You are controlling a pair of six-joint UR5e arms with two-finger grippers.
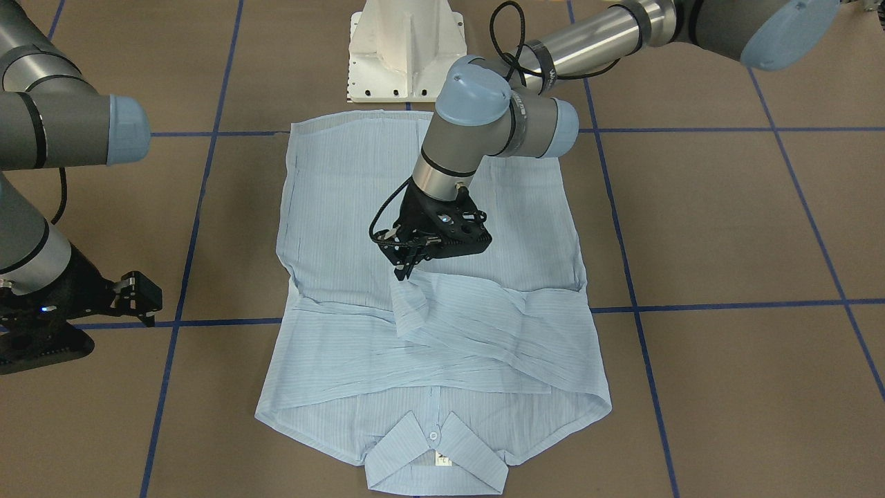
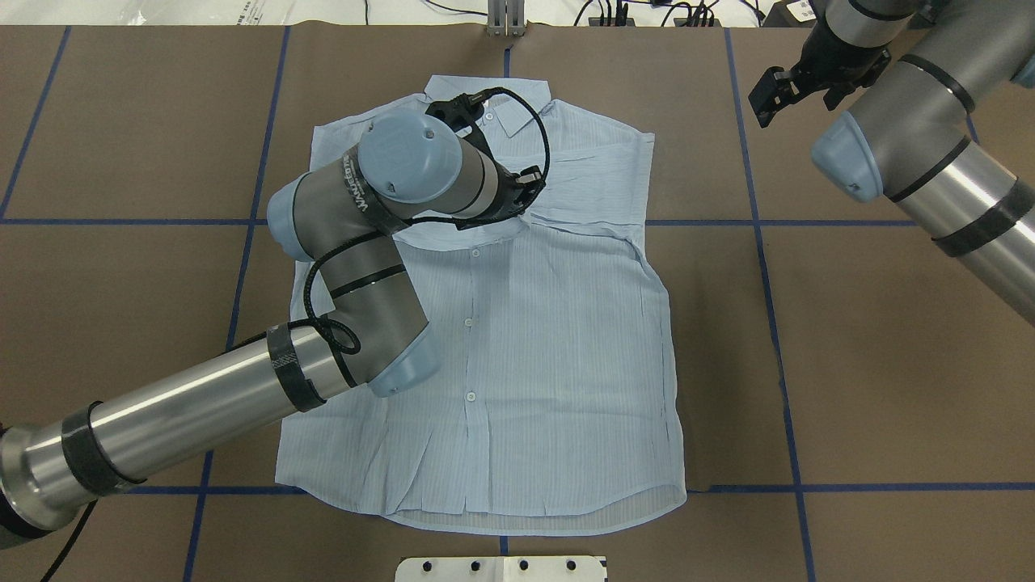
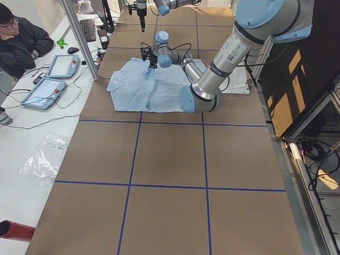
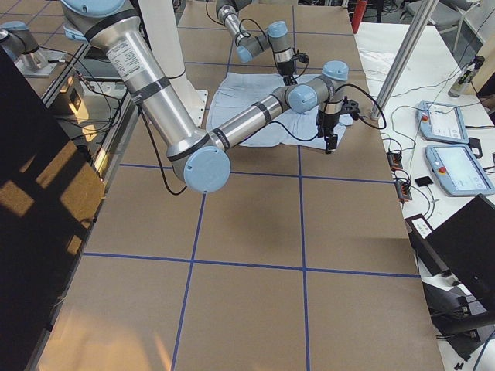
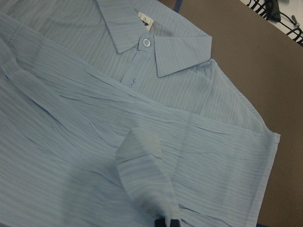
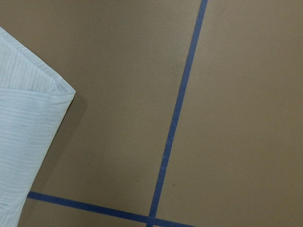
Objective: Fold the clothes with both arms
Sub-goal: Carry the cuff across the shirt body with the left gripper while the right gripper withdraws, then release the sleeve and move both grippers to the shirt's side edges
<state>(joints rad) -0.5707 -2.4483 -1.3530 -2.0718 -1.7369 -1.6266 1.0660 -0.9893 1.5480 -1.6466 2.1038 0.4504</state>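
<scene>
Shirt [image 1: 332, 207] spread flat; left gripper [image 1: 408, 268] clenched on its sleeve [image 1: 415, 308]; right gripper [image 2: 788, 85] parted, empty, off cloth.

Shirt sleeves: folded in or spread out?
Folded in. Both sleeves lie across the shirt chest; left gripper pinches one cuff.

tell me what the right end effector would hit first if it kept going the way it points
Most likely the bare brown table, beside the shirt corner and near the blue tape. The right end effector holds nothing; depth is unclear.
</scene>
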